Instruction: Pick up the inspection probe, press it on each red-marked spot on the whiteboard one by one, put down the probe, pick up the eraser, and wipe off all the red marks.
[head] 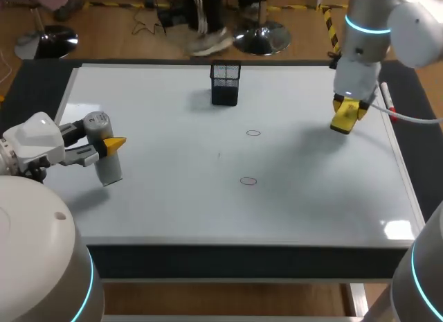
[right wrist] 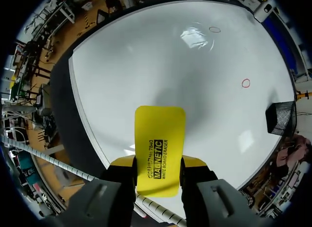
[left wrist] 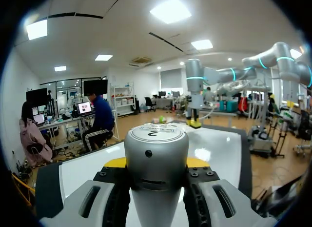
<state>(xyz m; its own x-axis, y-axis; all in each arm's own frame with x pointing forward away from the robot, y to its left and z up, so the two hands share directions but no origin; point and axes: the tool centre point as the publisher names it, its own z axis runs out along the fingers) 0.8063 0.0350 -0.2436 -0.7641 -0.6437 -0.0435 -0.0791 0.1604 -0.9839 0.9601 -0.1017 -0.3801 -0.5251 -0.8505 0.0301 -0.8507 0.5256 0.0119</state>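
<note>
Covering nearly the whole table, the whiteboard [head: 208, 211] lies flat, white and shiny, with a dark border around it and a soft shadow on its right part. My left arm [head: 31, 145] comes in at the near left, and my right arm [head: 363, 38] hangs over the far right corner. A black mesh basket [head: 225, 82] stands near the far edge, about the middle.

The left gripper [head: 111, 143] has its jaws clamped on the inspection probe [head: 104, 152], a silver cylinder held upright over the left part of the board. Its lower end hangs clear of the surface.

The right gripper [right wrist: 157, 171] has its jaws pressed on both sides of the yellow eraser [right wrist: 158, 149], close above the board near the right edge.

A marker [head: 386, 97] lies on the dark border beside the right gripper.

Two small red marks [head: 253, 133] [head: 248, 181] are drawn in the middle, one nearer to me, well apart from both grippers.
</note>
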